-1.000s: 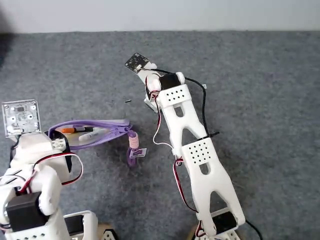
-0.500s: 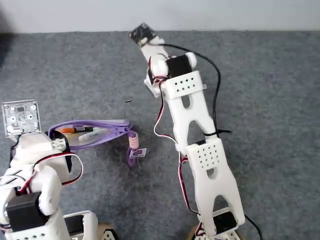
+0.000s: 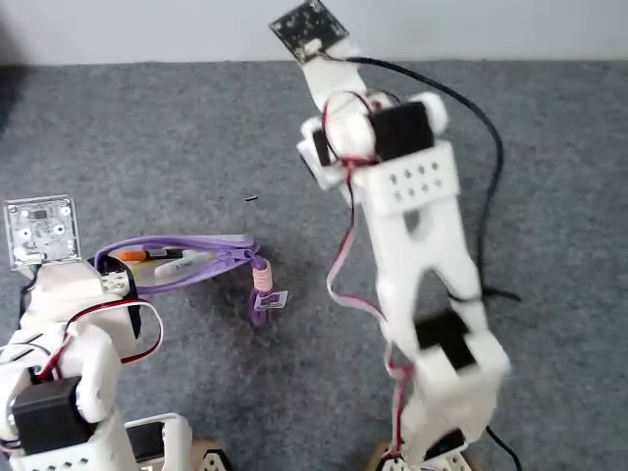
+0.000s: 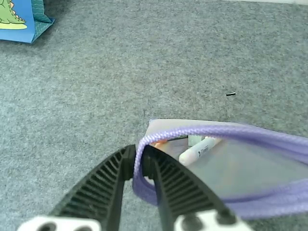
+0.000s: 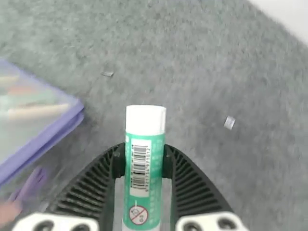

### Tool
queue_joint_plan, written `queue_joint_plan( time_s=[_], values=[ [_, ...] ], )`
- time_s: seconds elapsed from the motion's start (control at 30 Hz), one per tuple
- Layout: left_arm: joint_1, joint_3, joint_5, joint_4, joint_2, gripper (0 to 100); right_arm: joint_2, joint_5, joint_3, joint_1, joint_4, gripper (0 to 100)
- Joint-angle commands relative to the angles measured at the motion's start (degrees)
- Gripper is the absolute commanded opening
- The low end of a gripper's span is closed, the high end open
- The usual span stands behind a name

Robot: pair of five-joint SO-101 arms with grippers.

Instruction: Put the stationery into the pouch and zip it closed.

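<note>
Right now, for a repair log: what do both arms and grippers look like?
The left arm and right arm are white, perforated, with black motors and red wires; the right carries a black cable. Left gripper and right gripper: black, ribbed.

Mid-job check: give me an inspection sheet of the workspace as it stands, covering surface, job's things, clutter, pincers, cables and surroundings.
Surface: grey felt-like mat, flat.
Job's things: purple pouch lying open, with an orange-capped pen and a white marker inside; green-and-white glue stick outside the pouch, held above the mat.
Clutter: small dark speck and pale scrap on the mat.
Pincers: left pincer shut on the pouch's edge; right pincer shut on the glue stick.
Cables: black cable looping beside the right arm; red wires on the left arm.
Surroundings: white wall behind; blue dinosaur card at the mat's far edge.
</note>
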Motion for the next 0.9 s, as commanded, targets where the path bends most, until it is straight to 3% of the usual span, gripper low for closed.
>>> queue_joint_plan(
  time_s=[0.0, 0.23, 0.47, 0.67, 0.87],
  values=[
    [0.0, 3.2, 0.5, 0.0, 0.8, 1, -16.8, -1.7, 12.2, -2.2, 2.3, 0.8],
    [0.0, 3.2, 0.5, 0.0, 0.8, 1, -33.6, -8.6, 24.4, -8.7, -0.9, 0.8],
    [0.0, 3.2, 0.5, 0.0, 0.8, 1, -41.6, -19.2, 32.8, -16.7, -14.5, 0.8],
    [0.0, 3.2, 0.5, 0.0, 0.8, 1, -49.6, -24.4, 43.7, -22.5, -30.0, 0.8],
    [0.0, 3.2, 0.5, 0.0, 0.8, 1, -60.4, -24.0, 65.6, -23.3, -55.6, 0.8]
  ],
)
